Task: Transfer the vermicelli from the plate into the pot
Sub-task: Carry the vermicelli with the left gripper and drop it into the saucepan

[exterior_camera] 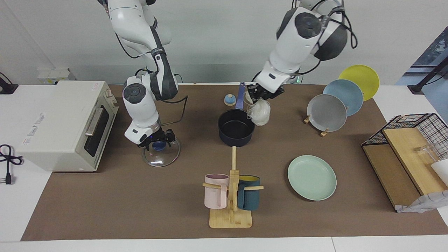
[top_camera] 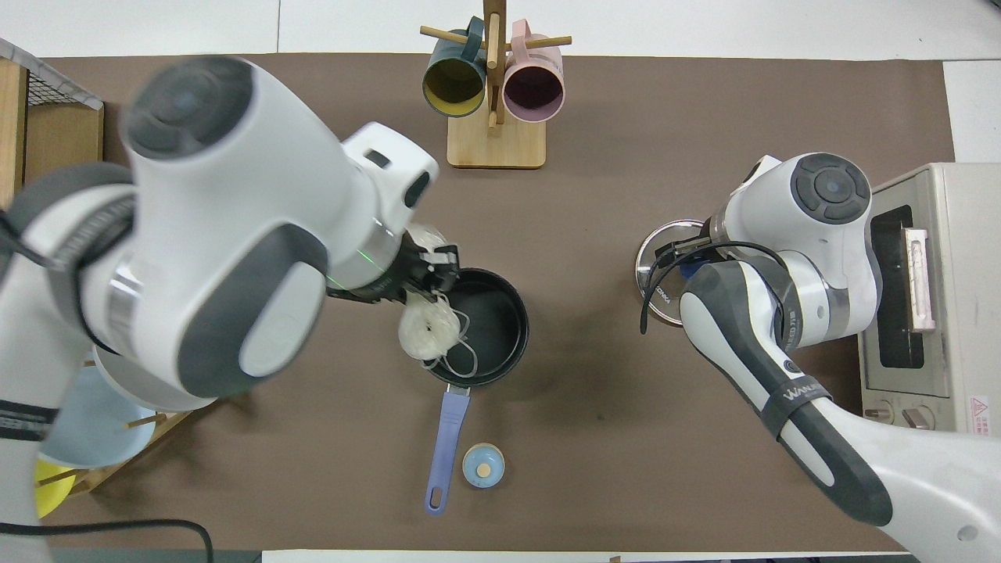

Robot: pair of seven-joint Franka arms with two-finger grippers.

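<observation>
Item: left gripper (exterior_camera: 260,95) clamps noodles (exterior_camera: 259,112) over pot (exterior_camera: 236,128), left rim. I fear strands draping outside. Right gripper (exterior_camera: 156,140) is open over lid (exterior_camera: 161,153).

A whitish, translucent clump of vermicelli (exterior_camera: 259,112) (top_camera: 428,328) hangs over the pot's rim. The navy pot (exterior_camera: 236,128) (top_camera: 489,324) stands upright mid-table, black inside, blue handle toward the robots. The mint-green plate (exterior_camera: 312,177) lies flat, farther from the robots, toward the left arm's end.
</observation>
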